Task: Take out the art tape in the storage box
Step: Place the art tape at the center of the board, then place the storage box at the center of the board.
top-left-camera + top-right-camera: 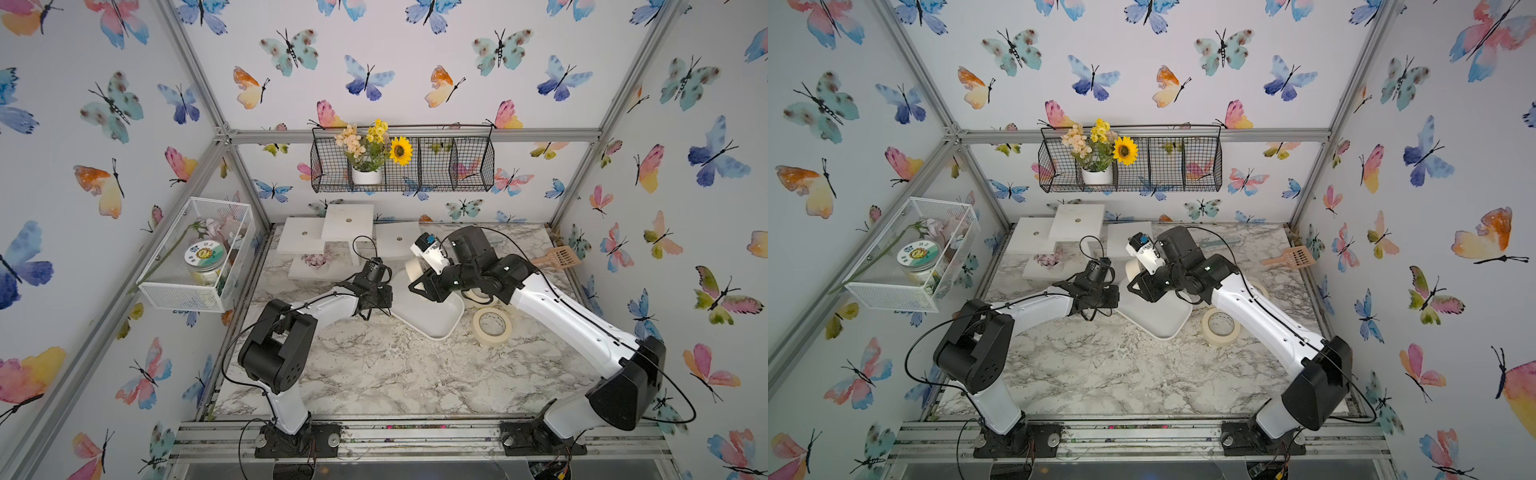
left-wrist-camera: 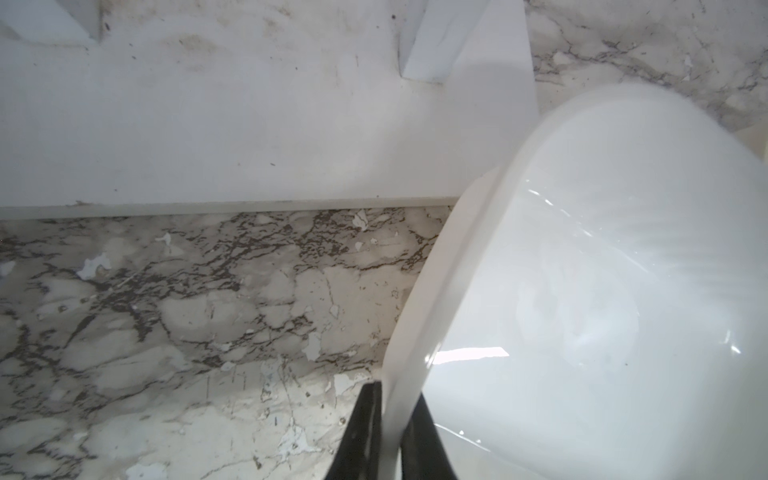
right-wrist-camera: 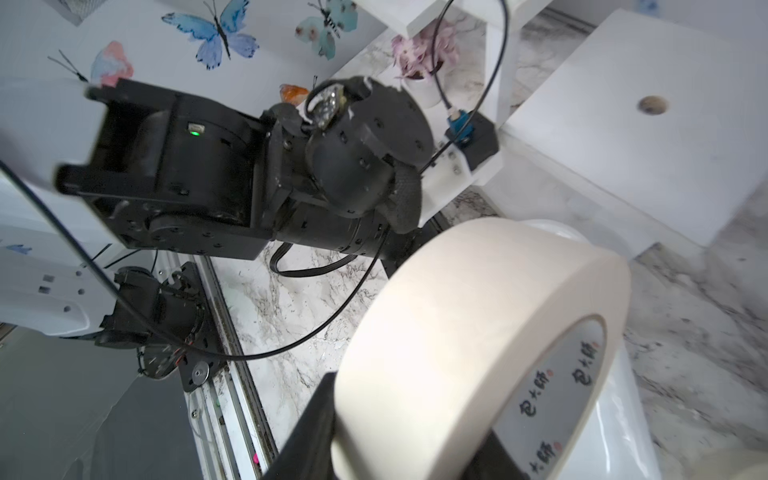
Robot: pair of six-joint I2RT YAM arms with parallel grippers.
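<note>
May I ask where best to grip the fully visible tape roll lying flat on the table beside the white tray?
The tape roll lies flat with its hole facing up, so pinch its wall from above: one finger inside the core, one outside. Its side away from the storage box looks unobstructed.

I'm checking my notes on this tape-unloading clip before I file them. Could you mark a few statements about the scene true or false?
1. The left gripper pinches the storage box by its rim. True.
2. The right gripper is empty. False: it is closed on a tape roll.
3. A second tape roll lies flat on the table, outside the box. True.
4. The sunflower lies on the table. False: it is in the black wire basket.
</note>
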